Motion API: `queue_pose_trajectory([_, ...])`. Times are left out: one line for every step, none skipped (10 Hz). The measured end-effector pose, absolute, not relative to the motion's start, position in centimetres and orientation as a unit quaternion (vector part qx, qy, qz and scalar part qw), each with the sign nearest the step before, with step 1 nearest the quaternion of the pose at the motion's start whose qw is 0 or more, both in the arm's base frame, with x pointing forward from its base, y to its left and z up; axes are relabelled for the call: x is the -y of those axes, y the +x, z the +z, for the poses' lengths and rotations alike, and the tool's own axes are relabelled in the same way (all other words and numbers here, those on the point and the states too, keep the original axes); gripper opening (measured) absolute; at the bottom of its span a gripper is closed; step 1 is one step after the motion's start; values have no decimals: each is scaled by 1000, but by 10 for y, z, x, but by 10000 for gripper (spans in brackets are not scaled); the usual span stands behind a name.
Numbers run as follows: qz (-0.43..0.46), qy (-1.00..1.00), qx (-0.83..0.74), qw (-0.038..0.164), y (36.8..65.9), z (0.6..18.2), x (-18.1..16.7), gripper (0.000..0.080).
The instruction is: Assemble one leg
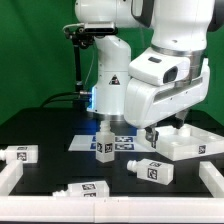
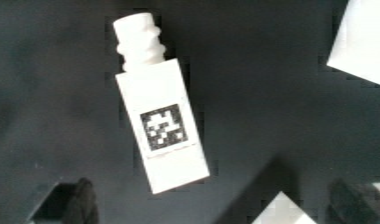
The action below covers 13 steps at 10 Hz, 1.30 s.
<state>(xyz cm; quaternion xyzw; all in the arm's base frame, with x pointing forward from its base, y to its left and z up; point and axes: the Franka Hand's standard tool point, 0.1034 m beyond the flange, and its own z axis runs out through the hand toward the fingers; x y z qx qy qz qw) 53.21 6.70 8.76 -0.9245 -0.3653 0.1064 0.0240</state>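
Leg (image 2: 164, 125) first: it is a small white peg with a bumpy neck at one end and a black-and-white square tag on its flat face. It lies flat on the dark worktop (image 2: 45, 110), under the fingers (image 2: 70, 205) and a bit ahead of them. Its plain end comes in between the two fingers. Its neck points away from them.

We see the fingers wide open, with nothing in them. One tip is out on each side of the leg, and neither one touches it. We think they are held that wide so they can drop down past both long sides with no bump.

The leg runs straight out from the gap and not across it. We think that is on purpose. When the fingers close, they would squeeze the two thin sides, and that is the easy way to hold a peg like this. Lying flat also keeps the leg from rolling.

A white corner (image 2: 365, 40) shows off to the right of the neck. We cannot tell what it is from the wrist view.

In the exterior view, a big white tabletop (image 1: 192, 142) sits off to one side of the fingers. We think the leg will go there later. Picking the leg up looks like our next job.
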Motion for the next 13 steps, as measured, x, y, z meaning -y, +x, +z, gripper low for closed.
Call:
queue_pose_trajectory([107,-925,365,24,533,87,-67,650])
queue_pose_trajectory([107,-925,365,24,533,87,-67,650])
queue_pose_trajectory([106,-925,365,24,533,87,-67,650])
queue_pose_trajectory([106,-925,365,24,533,87,-67,650])
queue_pose_trajectory([103,-924,367,24,533,86,-67,650])
queue_pose_trajectory([68,-920,386,20,537,78,-68,650])
queue_pose_trajectory([50,-918,393,19,531,65,-66,650])
queue_pose_trajectory([48,-917,395,21,526,53,-63,650])
queue_pose_trajectory([41,-918,394,22,527,40,-61,650])
queue_pose_trajectory([39,-918,393,23,525,27,-61,650])
queue_pose_trajectory([40,-919,392,25,523,20,-61,650])
queue_pose_trajectory([42,-919,391,27,523,15,-61,650])
queue_pose_trajectory([42,-919,391,27,523,13,-60,638])
